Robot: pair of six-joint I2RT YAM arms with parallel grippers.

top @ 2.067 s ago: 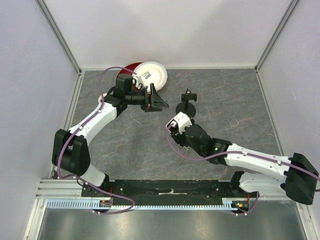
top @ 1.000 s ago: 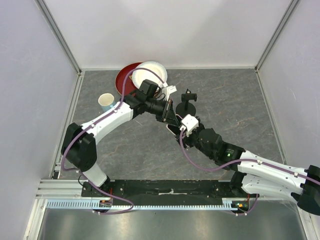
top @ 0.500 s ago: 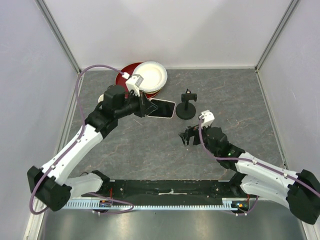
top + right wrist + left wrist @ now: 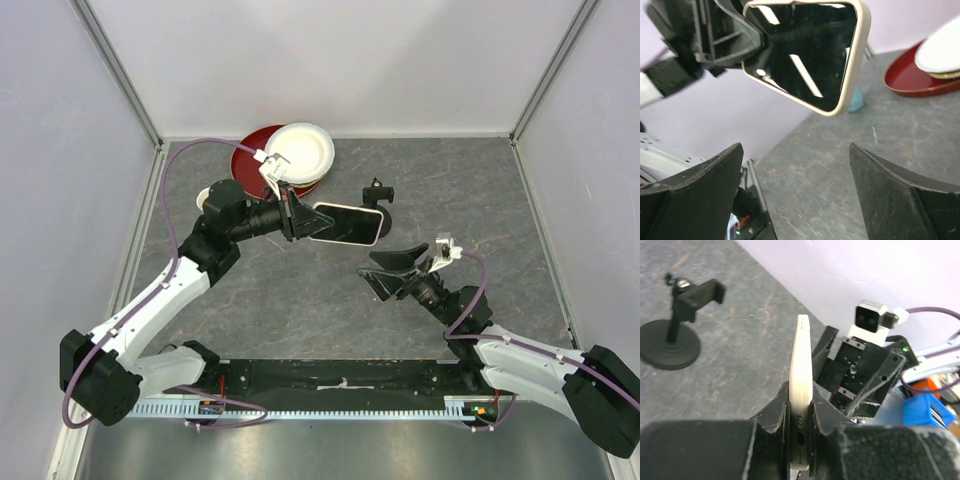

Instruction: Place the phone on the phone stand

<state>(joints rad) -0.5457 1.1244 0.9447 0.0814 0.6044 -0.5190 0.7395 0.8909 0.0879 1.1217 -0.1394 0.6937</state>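
Observation:
My left gripper (image 4: 297, 219) is shut on one short end of the phone (image 4: 347, 224), holding it in the air with the black screen up. In the left wrist view the phone (image 4: 801, 371) shows edge-on, its cream rim pinched between my fingers (image 4: 771, 412). The phone stand (image 4: 378, 189) is just behind the phone's far end, its base hidden there; it stands whole at the upper left of the left wrist view (image 4: 676, 330). My right gripper (image 4: 386, 272) is open and empty, near and right of the phone, and looks up at the phone (image 4: 810, 50).
A white plate (image 4: 300, 150) lies on a red plate (image 4: 250, 158) at the back left. A pale blue cup (image 4: 857, 97) stands on the table beyond the phone, mostly hidden by the left arm in the top view. Walls enclose three sides.
The left arm has carried the phone a little to the right, in front of the stand. The right arm has risen and turned, jaws wide.

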